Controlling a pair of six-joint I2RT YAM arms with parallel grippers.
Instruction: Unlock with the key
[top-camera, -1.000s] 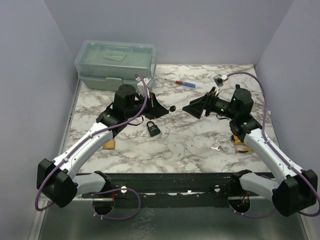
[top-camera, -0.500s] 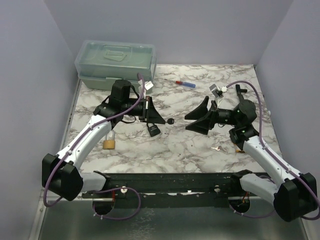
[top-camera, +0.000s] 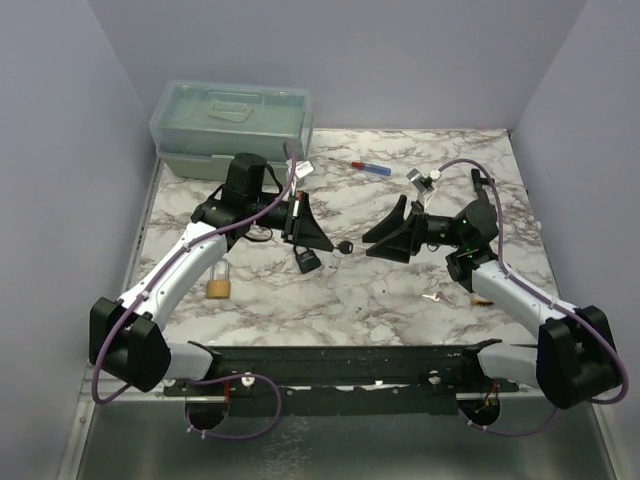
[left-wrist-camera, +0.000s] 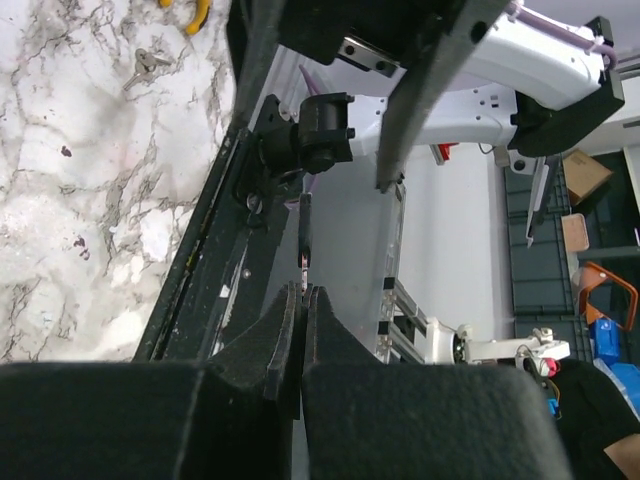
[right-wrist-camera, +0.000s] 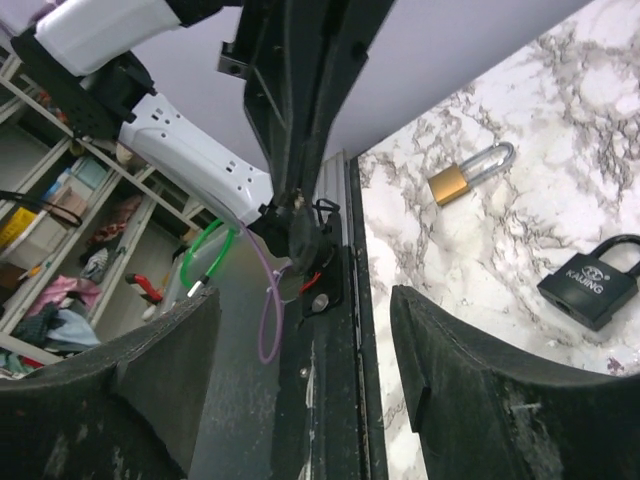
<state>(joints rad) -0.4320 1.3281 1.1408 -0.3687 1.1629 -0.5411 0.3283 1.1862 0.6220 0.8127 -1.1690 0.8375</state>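
The left tool (top-camera: 328, 244) was closed tight on the key (top-camera: 345, 245), holding it above the bench (top-camera: 400, 310). The left wrist view showed its two fingers (left-wrist-camera: 284, 335) pressed together on the tip of the thin blade, with the key's (left-wrist-camera: 305, 225) black head at the far end, pointing away from the tool. From above, that head pointed toward the right tool (top-camera: 370, 246), which faced it from close by. The two were not touching.

The right tool's jaws stood wide apart and held nothing. In the right wrist view the key's head (right-wrist-camera: 300, 235) sat ahead of the gap between the fingers (right-wrist-camera: 150, 390).

The black padlock (top-camera: 307, 261) lay flat on the bench, just below the left tool in the overhead view and apart from the key. It also showed at the right edge of the right wrist view (right-wrist-camera: 592, 288). A brass padlock (top-camera: 218, 288) lay nearer the front edge, beside the left arm.

A pair of loose keys (top-camera: 432, 297) rested on the bench near the right arm. A screwdriver (top-camera: 370, 167) lay toward the back, and a clear plastic box (top-camera: 230, 125) sat in the back left corner.
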